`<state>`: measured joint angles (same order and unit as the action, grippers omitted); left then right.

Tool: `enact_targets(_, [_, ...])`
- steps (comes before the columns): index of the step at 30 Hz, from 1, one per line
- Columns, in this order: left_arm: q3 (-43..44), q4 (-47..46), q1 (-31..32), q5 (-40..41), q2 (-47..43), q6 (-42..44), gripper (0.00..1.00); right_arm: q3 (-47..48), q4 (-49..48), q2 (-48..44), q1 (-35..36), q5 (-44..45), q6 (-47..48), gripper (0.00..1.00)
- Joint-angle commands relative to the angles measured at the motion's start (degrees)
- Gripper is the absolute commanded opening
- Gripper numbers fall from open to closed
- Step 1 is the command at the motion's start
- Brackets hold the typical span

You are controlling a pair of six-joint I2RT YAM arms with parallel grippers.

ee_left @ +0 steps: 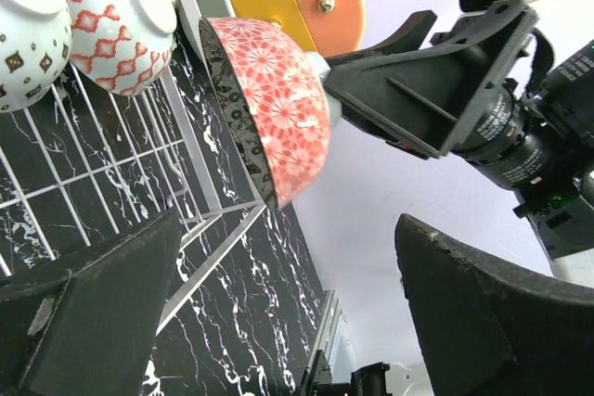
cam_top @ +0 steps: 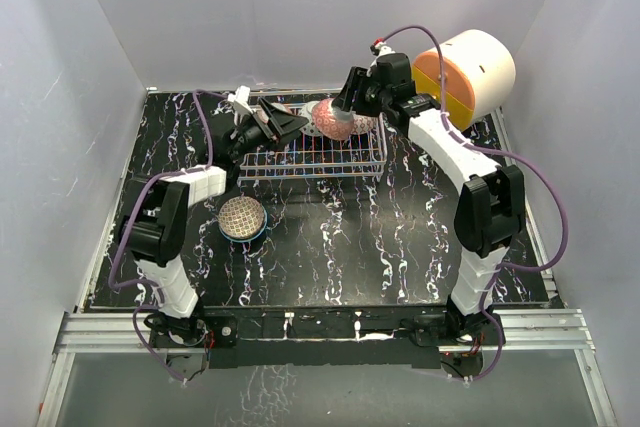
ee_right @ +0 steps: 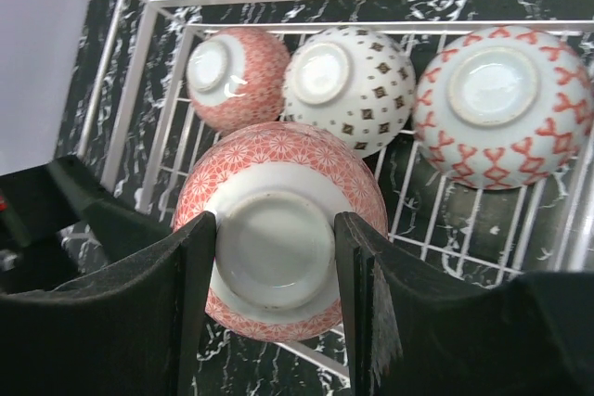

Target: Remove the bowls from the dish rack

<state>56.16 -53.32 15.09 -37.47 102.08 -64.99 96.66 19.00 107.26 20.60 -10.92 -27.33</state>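
You're in a robotics lab test cell, not a kitchen: plain white panels [cam_top: 300,7] box in a black marble-patterned tabletop [cam_top: 350,247]. The left arm [cam_top: 165,237] and right arm [cam_top: 480,207], trailing purple cables [cam_top: 410,29], are bolted to an aluminium rail [cam_top: 100,332].

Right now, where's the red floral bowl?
Top view, back centre: the red floral bowl is clamped by its foot ring in the right gripper, lifted over the right end of the dish rack, near the orange-yellow drawer unit.

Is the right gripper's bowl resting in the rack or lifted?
Lifted: right gripper holds the red bowl by its foot ring; left wrist view shows it tipped above the dish rack.
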Motion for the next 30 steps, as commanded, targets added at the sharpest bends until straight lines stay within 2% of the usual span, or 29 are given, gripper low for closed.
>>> enact_targets(1, [2.35, -8.79, 1.54, 0.18, 3.15, -2.26, 0.97, -0.19, -7.58, -4.24, 0.49, -6.20, -2.77, 0.31])
enact_targets(10, [5.03, -26.74, 4.18, 1.20, 12.60, -14.63, 0.96, -2.74, -10.77, -4.09, 0.49, -10.11, -5.17, 0.31])
enact_targets(15, [5.01, -29.50, 4.60, 1.44, 12.44, -15.58, 0.86, -3.30, -10.92, -4.08, 0.32, -9.93, -5.19, 0.31])
enact_targets(21, [4.14, -29.70, 4.67, 1.34, 11.11, -15.32, 0.57, -4.14, -11.80, -3.52, -0.04, -10.62, -5.98, 0.31])
enact_targets(30, [4.33, -31.03, 4.60, 0.82, 10.73, -15.58, 0.05, -4.85, -11.97, -2.97, -0.03, -10.57, -5.98, 0.31])
